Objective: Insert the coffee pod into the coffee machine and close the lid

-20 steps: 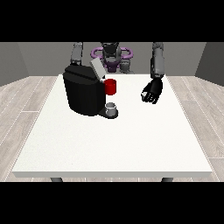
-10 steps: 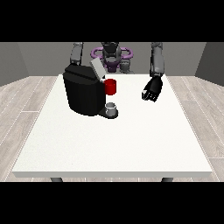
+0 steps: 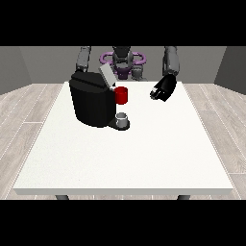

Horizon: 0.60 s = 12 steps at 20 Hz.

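The black coffee machine (image 3: 93,103) stands on the white table (image 3: 144,158), left of the middle, with its grey lid (image 3: 106,75) tilted up. A red thing at the machine (image 3: 122,95) shows at its front, right of the body. Below that, a small grey thing (image 3: 123,116) sits on the machine's base; I cannot tell it for the pod. The hand at the view's right (image 3: 162,89) hangs above the table, a short way right of the red thing and apart from the machine. The hand at the view's left is hidden behind the machine; only its arm (image 3: 84,58) shows.
The robot's torso (image 3: 122,62) stands behind the table's far edge. White tabletop stretches in front of the machine towards the near edge and to the right of the hand. Wood floor surrounds the table.
The hand at the view's right has risen a little and drifted slightly towards the machine. The machine, its lid and the grey thing have not moved.
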Each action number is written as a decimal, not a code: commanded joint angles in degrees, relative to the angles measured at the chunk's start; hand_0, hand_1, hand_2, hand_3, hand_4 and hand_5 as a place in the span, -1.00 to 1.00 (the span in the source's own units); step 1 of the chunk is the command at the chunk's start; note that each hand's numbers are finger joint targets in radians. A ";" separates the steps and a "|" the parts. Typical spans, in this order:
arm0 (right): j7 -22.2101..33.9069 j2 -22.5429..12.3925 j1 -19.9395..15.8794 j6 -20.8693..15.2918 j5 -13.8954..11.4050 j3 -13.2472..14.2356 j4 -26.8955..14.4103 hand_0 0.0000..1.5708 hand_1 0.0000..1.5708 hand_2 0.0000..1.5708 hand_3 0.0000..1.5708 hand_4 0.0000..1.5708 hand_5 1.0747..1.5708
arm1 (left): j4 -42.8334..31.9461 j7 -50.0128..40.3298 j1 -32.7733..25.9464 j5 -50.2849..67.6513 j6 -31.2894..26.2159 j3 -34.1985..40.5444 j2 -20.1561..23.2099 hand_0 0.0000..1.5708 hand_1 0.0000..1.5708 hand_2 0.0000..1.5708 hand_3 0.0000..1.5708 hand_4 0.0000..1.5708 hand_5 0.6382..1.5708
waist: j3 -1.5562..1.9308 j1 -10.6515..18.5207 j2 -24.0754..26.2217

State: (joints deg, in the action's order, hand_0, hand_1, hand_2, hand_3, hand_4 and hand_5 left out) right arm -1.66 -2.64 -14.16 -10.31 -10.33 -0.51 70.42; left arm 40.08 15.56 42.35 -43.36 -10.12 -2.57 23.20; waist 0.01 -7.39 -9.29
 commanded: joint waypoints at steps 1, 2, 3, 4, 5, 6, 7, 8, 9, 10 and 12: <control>2.27 0.70 -0.40 -1.11 -1.36 -0.46 -2.33 -1.00 -1.00 -1.00 -1.00 -1.00 1.00 | 1.09 -3.01 2.77 0.48 -6.35 -0.51 -1.94 0.75 0.75 0.76 0.69 -0.38 1.00 | 0.01 0.67 4.21; -0.72 1.44 0.96 -1.03 -1.41 -1.19 -2.29 -1.00 -1.00 -1.00 -1.00 -1.00 1.00 | 1.10 -3.46 3.91 0.47 -5.87 0.20 -1.74 0.75 0.75 0.76 0.69 -0.36 1.00 | 0.01 -0.49 3.53; -2.38 1.67 0.47 -1.55 -1.74 -1.11 -3.43 -1.00 -1.00 -1.00 -1.00 -1.00 1.00 | 1.43 -2.96 6.74 0.49 -7.46 0.68 0.32 0.79 0.79 0.77 0.69 -0.31 1.00 | 0.01 -0.84 1.88; 2.60 0.81 -0.38 -0.68 -1.39 -0.55 -3.36 -1.00 -1.00 -1.00 -1.00 -1.00 1.00 | 2.33 -3.23 4.03 -0.37 -5.78 -0.80 -3.16 0.81 0.81 0.78 0.70 -0.32 1.00 | 0.00 0.13 4.09; -5.15 -1.36 -1.48 -0.33 0.62 3.39 -7.67 -1.00 -1.00 -1.00 -1.00 -1.00 1.00 | 4.35 -4.60 6.74 0.26 -8.74 -0.71 -2.92 0.81 0.81 0.78 0.70 -0.32 1.00 | 0.03 1.78 2.59; -0.99 -0.39 0.51 -0.37 -1.64 0.03 -4.18 -1.00 -1.00 -1.00 -1.00 -1.00 1.00 | 2.85 -3.43 3.43 -0.46 -6.68 -0.60 -3.68 0.81 0.81 0.78 0.70 -0.32 1.00 | 0.00 0.22 4.42; -0.64 -1.05 -1.20 0.12 -0.07 2.23 -6.86 -1.00 -1.00 -1.00 -1.00 -1.00 1.00 | 4.63 -7.40 4.19 -0.88 -7.33 -1.91 -7.05 0.81 0.81 0.78 0.70 -0.32 1.00 | 0.01 1.59 5.35; -1.19 -2.22 -1.66 1.30 0.69 3.12 -7.29 -1.00 -1.00 -1.00 -1.00 -1.00 1.00 | 5.38 -6.67 5.43 -0.28 -9.73 -1.28 -5.38 0.81 0.81 0.78 0.70 -0.32 1.00 | 0.01 2.08 5.87; -0.01 0.17 0.18 -0.79 -0.85 0.99 -5.54 -1.00 -1.00 -1.00 -1.00 -1.00 1.00 | 5.26 -6.60 2.26 -0.71 -8.61 -2.12 -7.52 0.81 0.81 0.78 0.70 -0.32 1.00 | 0.00 1.92 7.74; -1.40 0.38 0.81 -0.16 -1.17 0.06 -5.03 -1.00 -1.00 -1.00 -1.00 -1.00 1.00 | 4.81 -5.70 5.24 -0.55 -9.11 -0.07 -4.20 0.81 0.81 0.78 0.70 -0.32 1.00 | 0.00 0.28 5.98; -3.50 1.43 -1.54 -2.01 -0.46 1.81 -8.19 -1.00 -1.00 -1.00 -1.00 -1.00 1.00 | 6.44 -10.27 9.22 0.15 -13.24 -0.57 -6.62 0.79 0.79 0.78 0.71 -0.24 1.00 | 0.03 1.77 6.10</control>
State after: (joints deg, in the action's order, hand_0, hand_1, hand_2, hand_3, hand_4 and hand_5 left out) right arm -3.04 -2.37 -14.59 -11.08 -11.00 0.60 64.66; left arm 44.83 9.68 47.79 -43.46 -19.64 -3.17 18.60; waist 0.01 -6.20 -3.79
